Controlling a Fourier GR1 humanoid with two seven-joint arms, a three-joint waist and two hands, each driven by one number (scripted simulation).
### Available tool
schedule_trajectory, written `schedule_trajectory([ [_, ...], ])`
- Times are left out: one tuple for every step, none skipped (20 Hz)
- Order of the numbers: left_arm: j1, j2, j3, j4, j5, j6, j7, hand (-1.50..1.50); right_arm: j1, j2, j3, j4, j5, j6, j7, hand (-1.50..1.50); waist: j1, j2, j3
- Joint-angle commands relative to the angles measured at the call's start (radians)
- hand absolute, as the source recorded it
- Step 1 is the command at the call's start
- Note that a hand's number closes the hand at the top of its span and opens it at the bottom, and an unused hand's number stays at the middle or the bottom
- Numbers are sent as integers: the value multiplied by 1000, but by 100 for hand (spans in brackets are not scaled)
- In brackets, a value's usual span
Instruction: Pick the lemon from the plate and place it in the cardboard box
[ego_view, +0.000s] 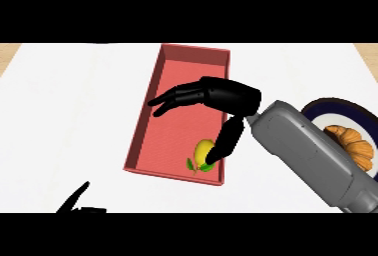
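While our right hand (225, 95) hangs open over the red box (166, 140), we see the lemon (202, 149) lying inside near its right corner, the thumb tip touching it. Our left hand (80, 196) rests open at the lower edge; a croissant (354, 145) sits on the plate (328, 104).

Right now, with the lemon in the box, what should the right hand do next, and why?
Probably lift the right hand straight up: the lemon already lies inside the cardboard box, the fingers are straight, and only the thumb touches it.
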Motion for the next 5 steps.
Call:
schedule_trajectory([
  [-245, -93, 14, -57, 21, 37, -58, 0, -5, 85, -93, 102, -152, 42, 25, -150, -11, 7, -3],
  [-276, -115, -6, -53, 4, 51, -44, 0, -21, 105, -125, 143, -203, 69, 59, -150, 0, 3, -2],
  [-331, -141, -18, -30, 1, 63, -23, 0, -38, 105, -158, 181, -238, 91, 48, -150, -5, 12, -1],
  [-365, -147, -17, -10, -7, 67, -18, 0, -76, 98, -203, 229, -283, 125, 73, -150, 9, 8, -1],
  [-430, -155, -6, 17, -11, 75, 9, 0, -100, 95, -221, 266, -306, 155, 89, -150, 6, 5, -1],
])
